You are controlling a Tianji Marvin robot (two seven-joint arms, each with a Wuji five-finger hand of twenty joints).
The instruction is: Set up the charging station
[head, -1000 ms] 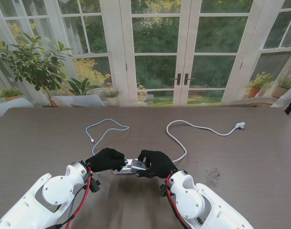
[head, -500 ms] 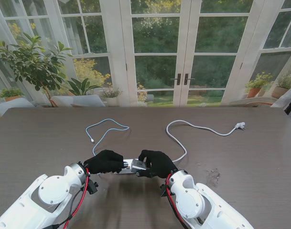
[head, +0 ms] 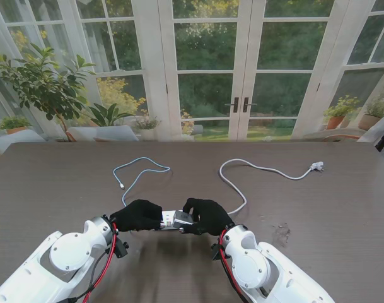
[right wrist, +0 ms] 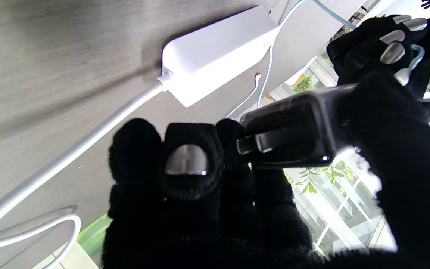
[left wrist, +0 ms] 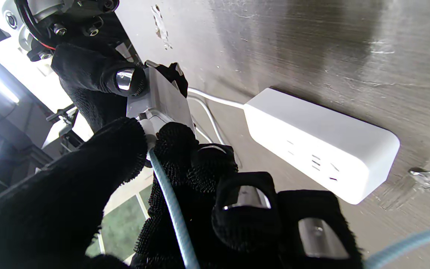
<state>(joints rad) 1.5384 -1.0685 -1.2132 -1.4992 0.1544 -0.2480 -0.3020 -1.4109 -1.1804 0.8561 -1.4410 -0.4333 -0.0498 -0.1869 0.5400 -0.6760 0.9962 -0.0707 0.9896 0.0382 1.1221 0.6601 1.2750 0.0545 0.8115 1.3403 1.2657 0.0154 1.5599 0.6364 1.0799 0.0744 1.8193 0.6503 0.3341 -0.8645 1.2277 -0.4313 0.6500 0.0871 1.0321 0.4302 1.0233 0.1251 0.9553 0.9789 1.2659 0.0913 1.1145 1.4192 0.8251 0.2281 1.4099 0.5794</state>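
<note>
Centrally, near me: small grey slab-shaped device (head: pixel 177 219) raised off the dark wood-grain table (head: pixel 318 208), pinched by right hand (head: pixel 207 216) in black glove. Left hand (head: pixel 139 214), also gloved, clamps the plug end of a pale blue braided cable (left wrist: pixel 170 209) against the device's edge. White rectangular power strip (left wrist: pixel 321 144) lies on the table just beside both hands, its white cord (head: pixel 255 169) trailing farther from me.
</note>
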